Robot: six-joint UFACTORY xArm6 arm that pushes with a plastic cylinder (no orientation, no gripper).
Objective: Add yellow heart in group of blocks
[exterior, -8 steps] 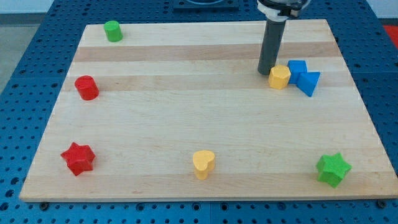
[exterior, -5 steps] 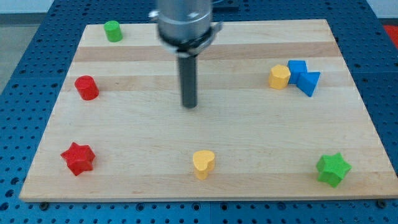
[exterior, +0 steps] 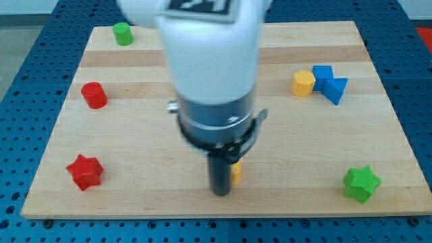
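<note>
— Where's my tip (exterior: 221, 192)?
— Near edge of the wooden board (exterior: 283, 142), touching the left side of the yellow heart (exterior: 236, 172), which the rod mostly hides. No jaws; just a rod.
— Around it?
— Far right: yellow hexagon (exterior: 303, 83) against a blue cube (exterior: 322, 73) and blue triangle (exterior: 337, 89). Green star (exterior: 360, 183) near right, red star (exterior: 85, 171) near left, red cylinder (exterior: 94, 94), green cylinder (exterior: 122, 33). Blue pegboard table (exterior: 27, 81) beneath.

The pale wooden surface (exterior: 135, 148) carries a green cylinder block (exterior: 122, 33), a red cylinder block (exterior: 94, 95), a red star block (exterior: 84, 171), a green star block (exterior: 360, 183), a half-hidden yellow heart block (exterior: 236, 171), and a touching cluster of yellow hexagonal block (exterior: 303, 83), blue cube block (exterior: 322, 72) and blue triangular block (exterior: 335, 90).
</note>
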